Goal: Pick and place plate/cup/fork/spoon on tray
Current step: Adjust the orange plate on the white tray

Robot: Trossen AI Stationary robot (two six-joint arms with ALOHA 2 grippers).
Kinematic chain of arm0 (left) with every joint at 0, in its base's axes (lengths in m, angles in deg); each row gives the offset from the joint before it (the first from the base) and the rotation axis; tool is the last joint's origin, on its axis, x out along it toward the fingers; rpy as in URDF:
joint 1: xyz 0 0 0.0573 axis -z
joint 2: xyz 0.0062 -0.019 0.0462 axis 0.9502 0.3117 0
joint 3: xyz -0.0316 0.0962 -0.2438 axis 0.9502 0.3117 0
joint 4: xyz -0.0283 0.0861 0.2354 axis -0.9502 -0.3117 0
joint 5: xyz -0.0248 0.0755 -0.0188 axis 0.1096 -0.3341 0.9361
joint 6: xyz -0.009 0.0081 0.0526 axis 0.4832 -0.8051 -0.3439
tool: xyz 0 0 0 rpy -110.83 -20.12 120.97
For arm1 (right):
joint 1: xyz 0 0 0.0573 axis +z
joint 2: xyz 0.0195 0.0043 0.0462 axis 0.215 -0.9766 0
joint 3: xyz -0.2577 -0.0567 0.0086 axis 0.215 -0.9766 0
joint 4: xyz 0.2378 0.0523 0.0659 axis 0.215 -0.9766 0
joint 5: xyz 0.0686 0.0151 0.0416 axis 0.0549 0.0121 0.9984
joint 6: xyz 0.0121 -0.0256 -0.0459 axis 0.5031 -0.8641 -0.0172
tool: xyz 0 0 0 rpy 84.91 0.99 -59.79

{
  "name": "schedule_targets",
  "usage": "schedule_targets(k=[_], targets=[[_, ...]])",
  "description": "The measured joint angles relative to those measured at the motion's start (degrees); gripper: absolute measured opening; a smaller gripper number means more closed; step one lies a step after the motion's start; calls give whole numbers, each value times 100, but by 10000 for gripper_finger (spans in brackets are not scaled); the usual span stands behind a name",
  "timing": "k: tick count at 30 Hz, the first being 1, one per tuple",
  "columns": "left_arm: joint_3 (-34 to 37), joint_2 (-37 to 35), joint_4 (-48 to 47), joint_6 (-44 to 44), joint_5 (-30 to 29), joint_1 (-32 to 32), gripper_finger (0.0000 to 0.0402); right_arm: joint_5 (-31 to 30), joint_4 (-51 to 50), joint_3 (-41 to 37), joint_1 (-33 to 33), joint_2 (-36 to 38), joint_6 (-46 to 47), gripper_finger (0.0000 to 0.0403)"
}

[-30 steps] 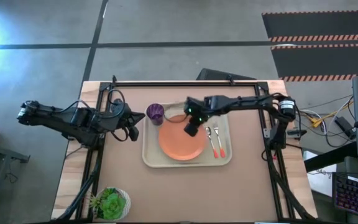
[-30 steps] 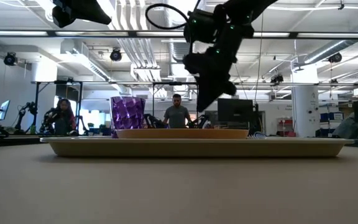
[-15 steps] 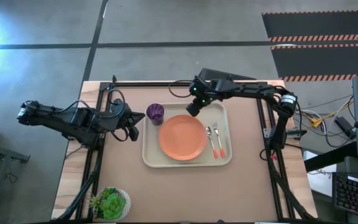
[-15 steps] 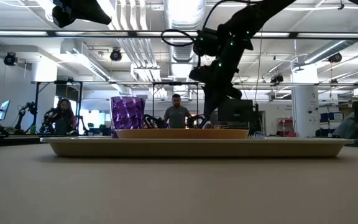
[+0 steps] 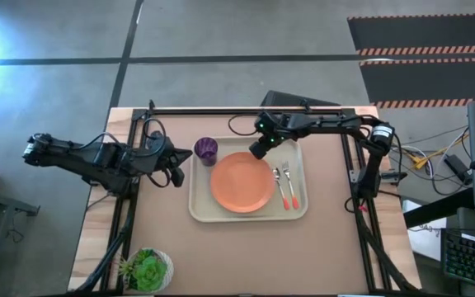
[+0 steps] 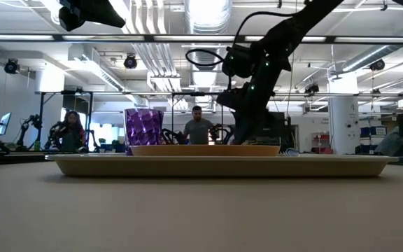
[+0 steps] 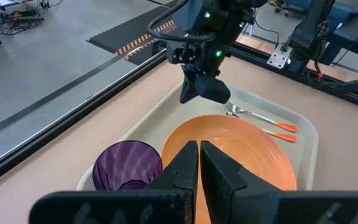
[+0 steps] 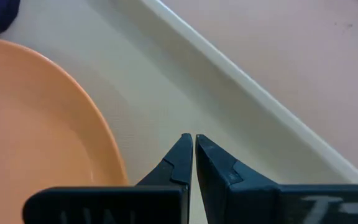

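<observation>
The cream tray point(image 5: 200, 206) lies mid-table. The orange plate point(image 5: 242, 183) lies flat in it, with the purple cup point(image 5: 206, 150) upright at the tray's far left corner. The fork and spoon point(image 5: 283, 186) lie side by side right of the plate, and the fork's tines show in the left wrist view point(image 7: 231, 111). My right gripper point(image 5: 256, 152) is shut and slants down low over the tray floor point(image 8: 166, 81), just beyond the plate's far right rim point(image 8: 98, 118). My left gripper point(image 5: 176, 172) is shut and stays raised left of the tray point(image 7: 199, 144).
A white pot with a green plant point(image 5: 147, 269) stands at the table's near left corner. Black frame rails point(image 5: 246, 110) run along the table's far edge and both sides. Bare tabletop point(image 5: 246, 256) lies in front of the tray.
My right gripper, shut throughout, has swung from above the plate toward the table's far edge and come down. It now stands low over the tray floor beside the plate's far rim. Plate, cup, fork and spoon have stayed where they were.
</observation>
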Motion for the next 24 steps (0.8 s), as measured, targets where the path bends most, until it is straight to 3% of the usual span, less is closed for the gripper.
schedule_targets(k=[14,24], targets=[[0,0,0,0,0,0,0,298,638,-601,173,0,411,11],[0,0,0,0,-2,0,0,299,834,-837,669,0,687,11]])
